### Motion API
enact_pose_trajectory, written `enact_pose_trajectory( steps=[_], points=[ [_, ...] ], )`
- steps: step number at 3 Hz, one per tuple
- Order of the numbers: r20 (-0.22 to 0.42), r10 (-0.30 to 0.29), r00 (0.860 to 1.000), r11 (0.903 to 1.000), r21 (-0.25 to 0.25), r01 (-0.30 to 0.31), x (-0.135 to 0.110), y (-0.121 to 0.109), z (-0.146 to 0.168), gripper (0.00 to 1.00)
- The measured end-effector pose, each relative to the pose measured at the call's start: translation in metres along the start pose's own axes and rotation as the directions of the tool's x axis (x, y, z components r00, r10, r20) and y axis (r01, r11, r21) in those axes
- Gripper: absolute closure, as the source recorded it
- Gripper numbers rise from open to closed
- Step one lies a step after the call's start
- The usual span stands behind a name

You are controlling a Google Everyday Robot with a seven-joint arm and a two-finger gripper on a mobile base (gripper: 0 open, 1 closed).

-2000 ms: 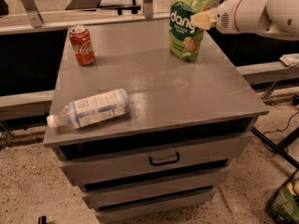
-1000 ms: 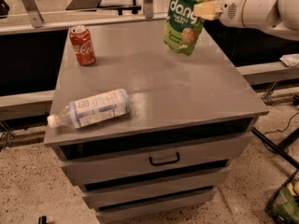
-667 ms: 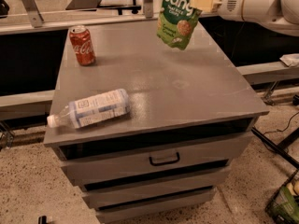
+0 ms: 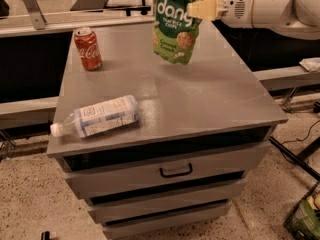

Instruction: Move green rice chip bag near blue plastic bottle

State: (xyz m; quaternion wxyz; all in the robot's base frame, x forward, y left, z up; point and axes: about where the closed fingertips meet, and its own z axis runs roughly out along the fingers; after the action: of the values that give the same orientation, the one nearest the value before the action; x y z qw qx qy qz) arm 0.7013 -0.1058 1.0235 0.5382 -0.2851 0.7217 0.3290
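The green rice chip bag (image 4: 175, 26) with white "dang" lettering hangs in the air above the back middle of the grey cabinet top (image 4: 200, 94). My gripper (image 4: 200, 9) comes in from the right and is shut on the bag's upper right edge. The blue plastic bottle (image 4: 97, 116), clear with a pale blue and white label and a white cap, lies on its side at the front left of the top. The bag is well behind and to the right of the bottle.
A red soda can (image 4: 88, 48) stands at the back left of the top. The cabinet has drawers with a dark handle (image 4: 176, 171) at the front. A green item (image 4: 305, 216) sits on the floor at the lower right.
The bag stood on the back right of the top. My gripper has lifted it and carried it left, toward the middle.
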Motion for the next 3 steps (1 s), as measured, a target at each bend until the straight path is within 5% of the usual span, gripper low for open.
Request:
enact_pose_trajectory(
  steps=[2, 3],
  points=[
    [-0.005, -0.051, 0.999, 0.9858, -0.161, 0.049, 0.020, 0.058, 0.000, 1.00],
    [-0.035, -0.093, 0.995, 0.9683, -0.236, 0.082, 0.037, 0.085, 0.003, 1.00]
  ],
)
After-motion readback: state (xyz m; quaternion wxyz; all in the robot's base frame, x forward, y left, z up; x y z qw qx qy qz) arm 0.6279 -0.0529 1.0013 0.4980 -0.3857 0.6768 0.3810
